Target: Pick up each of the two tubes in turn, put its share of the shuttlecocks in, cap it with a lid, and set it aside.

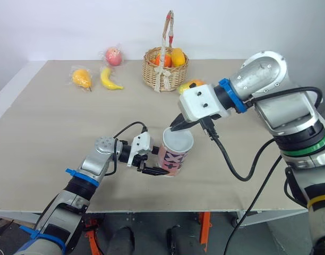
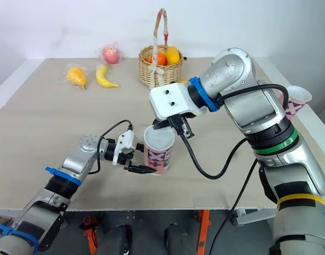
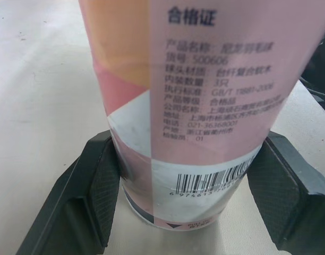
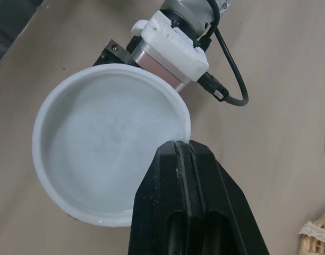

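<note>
A pink patterned shuttlecock tube (image 1: 173, 158) is standing upright on the beige worktop (image 1: 56, 133), near the middle of its near edge. The left gripper (image 1: 158, 171) is reaching in from the left and gripping the tube low on its body. Its two black fingers (image 3: 96, 186) are spread just wide enough to take the tube, and their ribbed pads are pressing against opposite sides just above the base. The printed label and barcode are facing the left wrist.

A white lid (image 4: 109, 143) is sitting on top of the tube. The right gripper (image 1: 176, 126) is coming down over it from the right, and its fingers (image 4: 178, 202) are pressed together with no gap between them. Their tips are touching the lid's rim on the far side.

A second tube (image 2: 296, 101) with the same pink pattern is showing at the far right, behind the right arm.

At the far side of the worktop a wicker basket (image 1: 157, 74) is holding fruit. To its left a banana (image 1: 109, 79), a wrapped red fruit (image 1: 113, 56) and a wrapped yellow fruit (image 1: 82, 78) are lying well apart from the tube.
</note>
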Tool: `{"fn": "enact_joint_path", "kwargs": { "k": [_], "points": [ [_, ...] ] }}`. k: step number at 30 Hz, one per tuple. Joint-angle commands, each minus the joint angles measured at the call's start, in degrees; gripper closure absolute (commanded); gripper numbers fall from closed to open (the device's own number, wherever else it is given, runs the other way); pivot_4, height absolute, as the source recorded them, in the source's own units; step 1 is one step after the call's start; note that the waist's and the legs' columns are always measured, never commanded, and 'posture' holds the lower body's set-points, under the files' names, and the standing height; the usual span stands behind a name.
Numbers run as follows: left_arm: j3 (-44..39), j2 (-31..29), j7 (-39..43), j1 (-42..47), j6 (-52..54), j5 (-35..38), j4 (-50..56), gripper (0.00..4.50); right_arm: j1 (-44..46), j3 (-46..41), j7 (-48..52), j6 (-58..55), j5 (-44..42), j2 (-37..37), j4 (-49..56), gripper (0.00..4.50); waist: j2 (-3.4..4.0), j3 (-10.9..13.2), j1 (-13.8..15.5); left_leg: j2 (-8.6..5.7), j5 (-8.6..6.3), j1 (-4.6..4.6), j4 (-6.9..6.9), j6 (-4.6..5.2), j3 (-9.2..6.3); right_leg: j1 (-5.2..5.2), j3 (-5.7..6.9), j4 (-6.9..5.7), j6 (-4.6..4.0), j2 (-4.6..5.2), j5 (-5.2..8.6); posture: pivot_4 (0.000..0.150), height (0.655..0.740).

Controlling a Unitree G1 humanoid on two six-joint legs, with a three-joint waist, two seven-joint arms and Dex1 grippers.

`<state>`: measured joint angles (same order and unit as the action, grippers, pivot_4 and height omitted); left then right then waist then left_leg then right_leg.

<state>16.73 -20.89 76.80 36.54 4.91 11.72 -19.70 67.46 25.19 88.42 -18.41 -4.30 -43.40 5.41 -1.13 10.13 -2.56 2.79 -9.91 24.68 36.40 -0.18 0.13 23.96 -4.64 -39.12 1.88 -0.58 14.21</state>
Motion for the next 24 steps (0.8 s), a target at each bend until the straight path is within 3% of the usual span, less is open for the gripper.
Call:
{"fn": "enact_joint_path", "kwargs": {
  "k": [1,9,16,20,24],
  "points": [
    [0.9,-1.2,0.0,-1.0,0.9,-1.7,-2.0,1.24,-0.2,-0.8,-1.7,-0.7,-0.1,2.2,1.2,4.47,0.00,0.0,0.0,0.00,0.00,0.00,0.00,0.00,0.00,0.00,0.01,0.00,-0.01,0.00,0.01,0.150,0.7400],
    [0.8,-1.1,-0.1,-0.8,0.8,-1.7,-2.2,1.24,-2.7,0.3,-2.1,-2.3,1.8,2.4,3.6,0.98,0.00,0.0,0.0,0.01,0.00,-0.05,0.00,0.00,-0.02,-0.05,0.03,-0.01,-0.02,0.00,-0.01,0.150,0.7400],
    [0.8,-1.2,-0.1,-1.0,0.9,-1.7,-2.1,1.24,0.5,-4.5,-4.9,-7.9,-0.4,3.6,0.4,0.98,0.00,-0.1,0.0,0.03,0.00,-0.15,0.00,0.00,-0.01,-0.13,0.04,-0.01,-0.12,-0.01,0.00,0.150,0.7400],
    [0.7,-1.2,-0.1,-0.8,0.5,-1.9,-2.7,1.24,3.8,-11.4,-2.4,-14.5,-7.9,1.0,-0.9,2.15,0.00,0.0,0.0,0.05,0.00,-0.06,0.01,0.00,0.02,-0.03,0.03,-0.01,-0.14,-0.01,-0.05,0.150,0.7400],
    [0.8,-1.1,-0.1,-0.4,0.0,-2.1,-3.4,1.24,-0.7,-11.3,-1.8,-15.4,-10.3,-1.2,4.1,3.98,-0.03,-0.1,0.0,0.05,-0.04,-0.06,-0.03,0.00,-0.04,-0.07,0.07,0.00,-0.09,-0.01,0.05,0.150,0.7400]
  ]
}}
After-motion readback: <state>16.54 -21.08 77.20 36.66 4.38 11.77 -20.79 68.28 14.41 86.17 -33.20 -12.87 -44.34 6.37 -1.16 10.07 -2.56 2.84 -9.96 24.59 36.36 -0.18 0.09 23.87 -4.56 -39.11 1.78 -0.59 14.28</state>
